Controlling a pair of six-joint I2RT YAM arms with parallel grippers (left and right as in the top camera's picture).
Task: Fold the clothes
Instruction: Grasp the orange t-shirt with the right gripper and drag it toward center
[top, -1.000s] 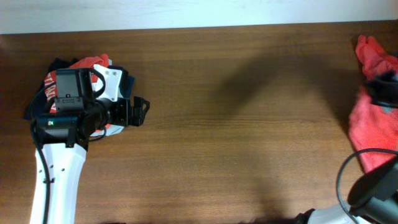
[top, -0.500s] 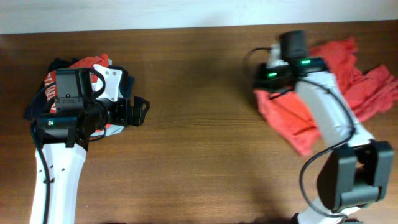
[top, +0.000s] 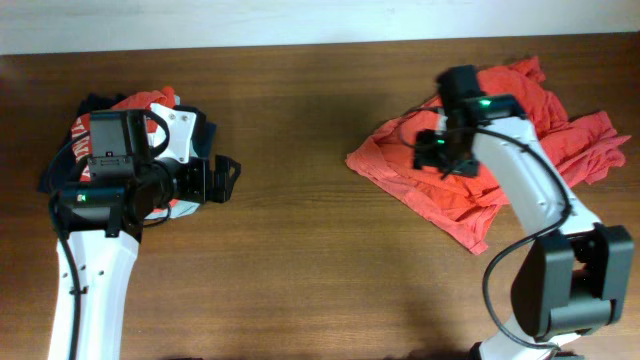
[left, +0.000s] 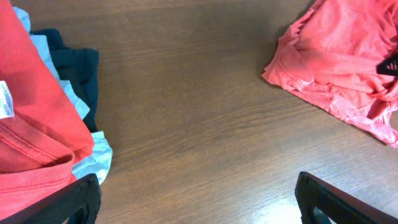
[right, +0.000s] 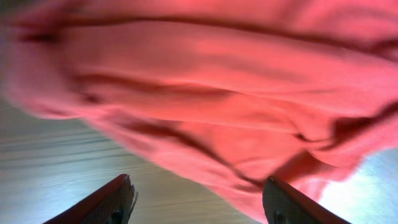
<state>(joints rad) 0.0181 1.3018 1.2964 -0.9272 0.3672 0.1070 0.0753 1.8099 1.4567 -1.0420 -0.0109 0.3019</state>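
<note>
Hovering with fingers partly open, the right gripper (right: 198, 180) sits over a crumpled, soft red shirt (right: 205, 93); blur leaves contact unclear. The left gripper (left: 198, 177), fully open, faces the wood-grain table (left: 186, 93), with a layered clothes pile (left: 31, 106) beside it.

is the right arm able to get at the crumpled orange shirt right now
Probably yes: the right gripper hangs open directly over the orange shirt, with nothing between them.

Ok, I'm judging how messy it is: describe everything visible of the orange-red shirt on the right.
The orange-red shirt is soft, wrinkled fabric, crumpled and unfolded, lying spread on the wooden table's right half. No lettering or tag shows. The right gripper hangs open just over its middle; contact is unclear.
</note>
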